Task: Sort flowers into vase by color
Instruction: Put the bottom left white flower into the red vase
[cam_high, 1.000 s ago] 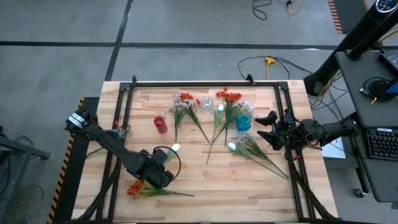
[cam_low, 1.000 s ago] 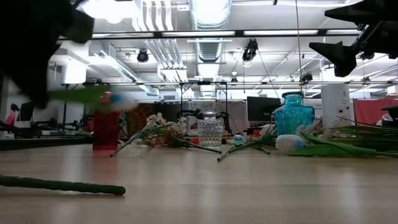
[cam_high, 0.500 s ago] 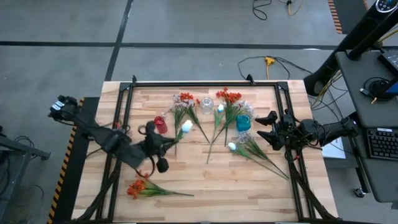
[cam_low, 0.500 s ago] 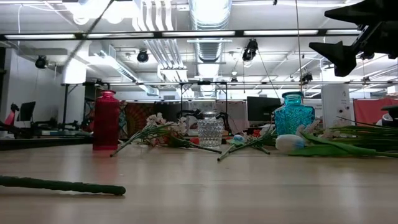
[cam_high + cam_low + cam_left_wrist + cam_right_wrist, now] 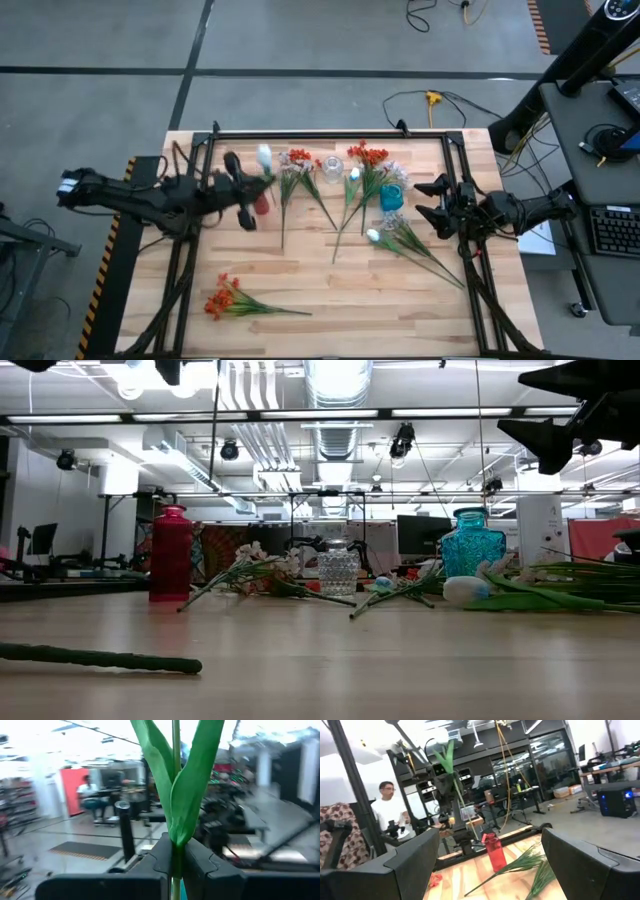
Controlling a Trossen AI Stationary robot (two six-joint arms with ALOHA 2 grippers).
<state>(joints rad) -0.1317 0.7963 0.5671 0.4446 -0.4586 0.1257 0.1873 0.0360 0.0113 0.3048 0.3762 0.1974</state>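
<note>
The left gripper (image 5: 243, 186), fingers clenched on a white tulip (image 5: 264, 157), hovers beside the red vase (image 5: 259, 203); next, lower the stem in, though red seems the wrong match.

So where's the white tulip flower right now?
The left gripper holds the white tulip upright above the red vase, at the table's far left part in the high view.

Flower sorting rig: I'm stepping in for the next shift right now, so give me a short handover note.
Left gripper shut on a white tulip, held upright over the red vase.
Right gripper open, waiting by the blue vase.
No vase visibly holds a flower yet.
Left: orange flower lies near the front edge; mixed stems lie around the clear vase.
</note>
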